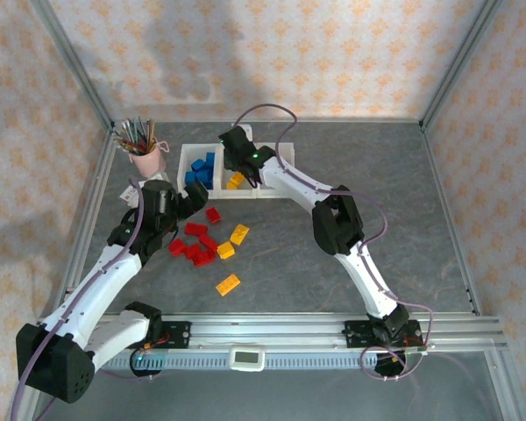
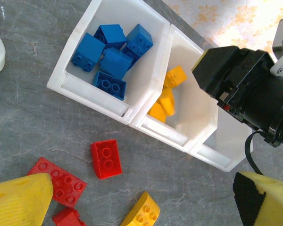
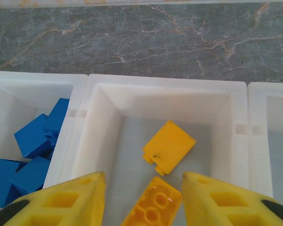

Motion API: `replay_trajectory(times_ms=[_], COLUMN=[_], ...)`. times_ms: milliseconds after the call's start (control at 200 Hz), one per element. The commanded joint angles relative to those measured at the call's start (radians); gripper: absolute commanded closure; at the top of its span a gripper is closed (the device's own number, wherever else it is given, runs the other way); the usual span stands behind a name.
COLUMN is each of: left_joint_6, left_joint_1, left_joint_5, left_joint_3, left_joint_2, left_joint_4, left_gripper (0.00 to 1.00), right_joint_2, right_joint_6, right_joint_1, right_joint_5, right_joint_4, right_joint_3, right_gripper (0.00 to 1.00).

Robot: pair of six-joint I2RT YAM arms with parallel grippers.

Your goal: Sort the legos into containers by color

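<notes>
The right tool hangs over the middle bin, jaws partly apart, with a yellow brick seemingly loose between them. The left tool, wide open, hovers over the desk. A red brick lies just right of it, its long axis roughly near-far, short side across the jaws. The left arm is nearer. The right bin, likely red's, sits under the right arm.

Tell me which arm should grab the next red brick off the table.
Left, most likely. The left gripper hovers open right above the loose red bricks on the table, while the right gripper is over the middle bin, open above the yellow bricks there.
</notes>
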State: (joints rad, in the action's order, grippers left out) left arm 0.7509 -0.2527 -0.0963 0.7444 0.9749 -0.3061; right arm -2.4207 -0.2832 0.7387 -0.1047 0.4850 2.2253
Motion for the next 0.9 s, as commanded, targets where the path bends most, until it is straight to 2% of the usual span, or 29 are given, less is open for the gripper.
replay_trajectory(times_ms=[0,185,455,741,896], left_joint_6=[-0.03,-0.032,-0.027,0.031,0.048], left_joint_1=[0.009,0.008,0.007,0.002,0.002], left_joint_5=[0.014,-0.019,-0.056,-0.085,-0.072], left_joint_3=[0.032,0.017,-0.027,-0.126,-0.166], left_joint_2=[-0.022,-0.052,-0.115,-0.228,-0.274], left_joint_4=[-0.006,-0.031,-0.093,-0.113,-0.129], left_gripper=[0.01,0.01,0.01,0.01,0.01], right_joint_2=[0.097,0.205,0.353,0.463,0.451], right_joint_6=[0.013,-0.001,-0.115,-0.336,-0.423], right_joint_1=[0.007,0.038,0.1,0.179,0.228], right_joint_5=[-0.012,-0.009,0.0,0.028,0.013], right_joint_4=[0.036,0.047,0.045,-0.031,-0.051], right_joint_3=[-0.015,-0.16,-0.405,-0.708,-0.782], right_gripper=[0.5,0.42,0.29,0.2,0.16])
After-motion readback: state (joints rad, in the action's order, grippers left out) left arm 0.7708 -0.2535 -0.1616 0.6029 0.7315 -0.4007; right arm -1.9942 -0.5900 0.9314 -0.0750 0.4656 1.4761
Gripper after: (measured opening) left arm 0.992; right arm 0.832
